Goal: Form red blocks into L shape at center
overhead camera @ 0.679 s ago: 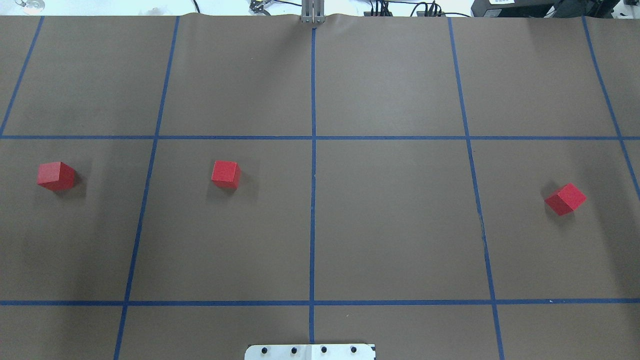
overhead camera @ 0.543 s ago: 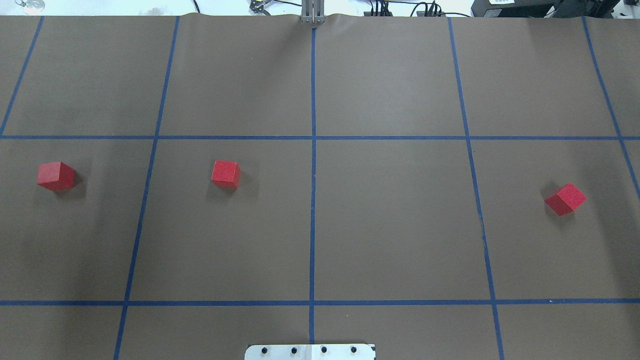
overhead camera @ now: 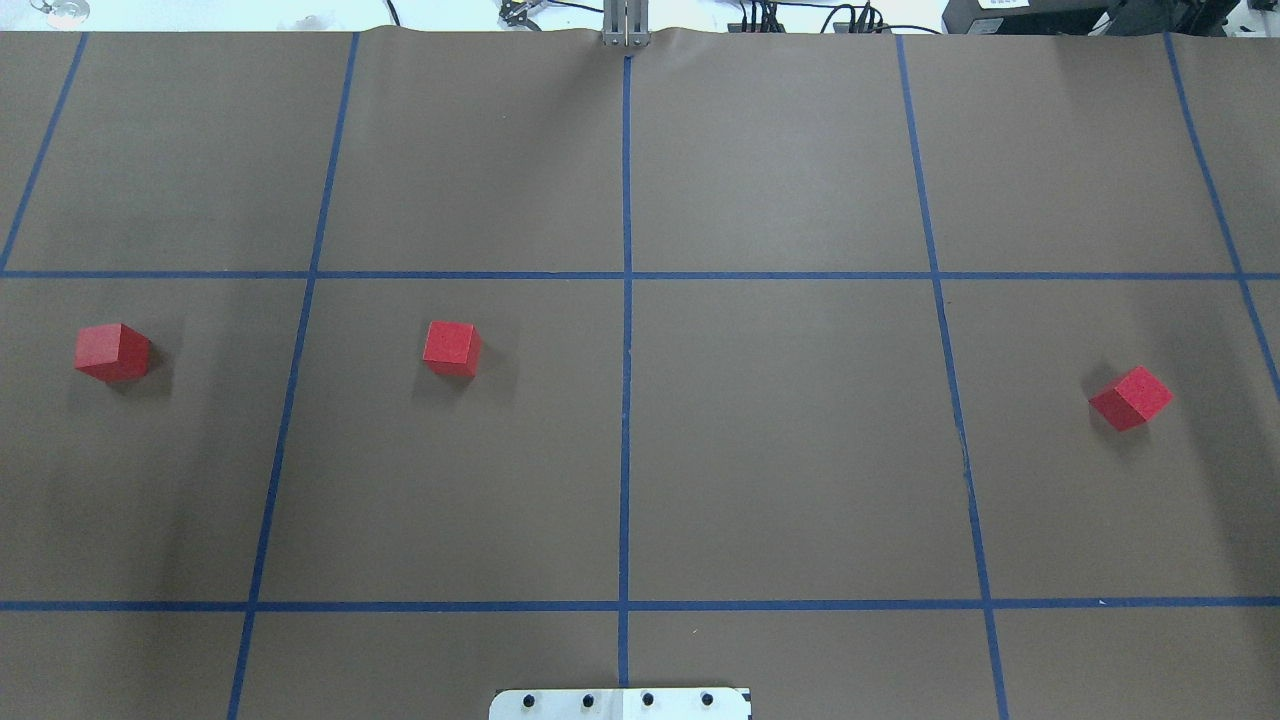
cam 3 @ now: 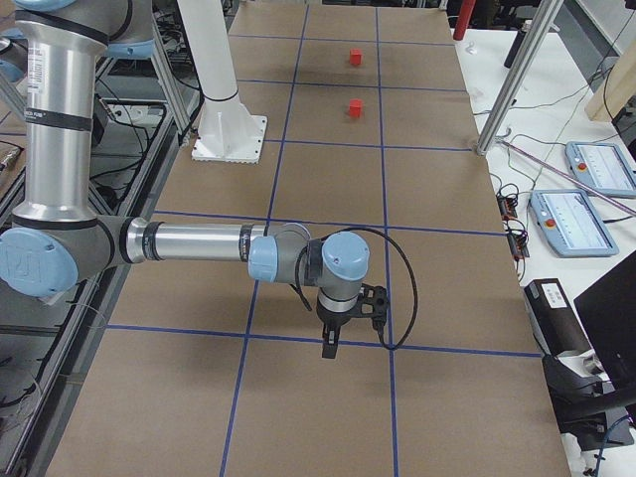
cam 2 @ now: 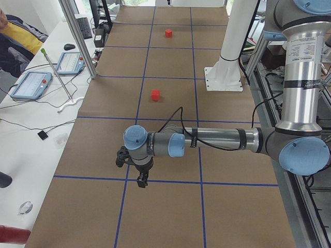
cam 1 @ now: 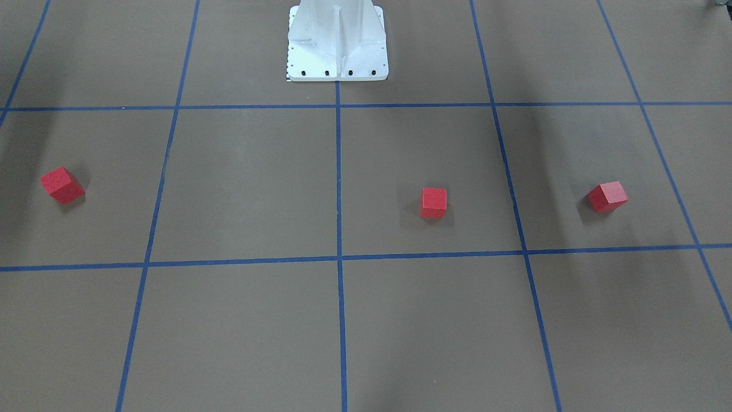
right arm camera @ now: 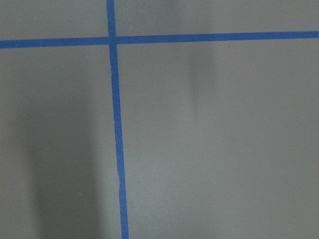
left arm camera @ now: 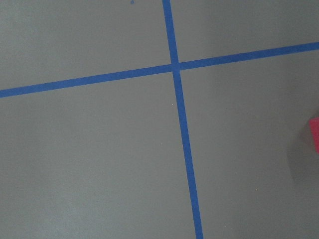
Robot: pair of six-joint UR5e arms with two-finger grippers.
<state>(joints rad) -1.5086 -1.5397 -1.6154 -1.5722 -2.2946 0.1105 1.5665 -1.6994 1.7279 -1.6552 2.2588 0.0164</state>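
Nothing had shifted over the last moment: the three red blocks sat just where they had been, so the L was not yet begun. The left block [overhead camera: 112, 351] lay about midway between the centre and the worktop's [overhead camera: 800, 450] left edge. The middle block [overhead camera: 452, 348] lay between that edge and the centre. The right block [overhead camera: 1131, 397] (turned cornerwise to the blue tape lines [overhead camera: 626, 400]) lay about midway between the centre and the right edge. All three were well apart, none touching.

The left gripper [cam 2: 140, 181] hung over the worktop's left end and the right gripper [cam 3: 329, 346] over its right end, neither carrying a block. Whether their jaws were spread or closed could not be told from the side views.

By this, every block had yet to be carried to the centre, and the middle one had the shortest way to go.
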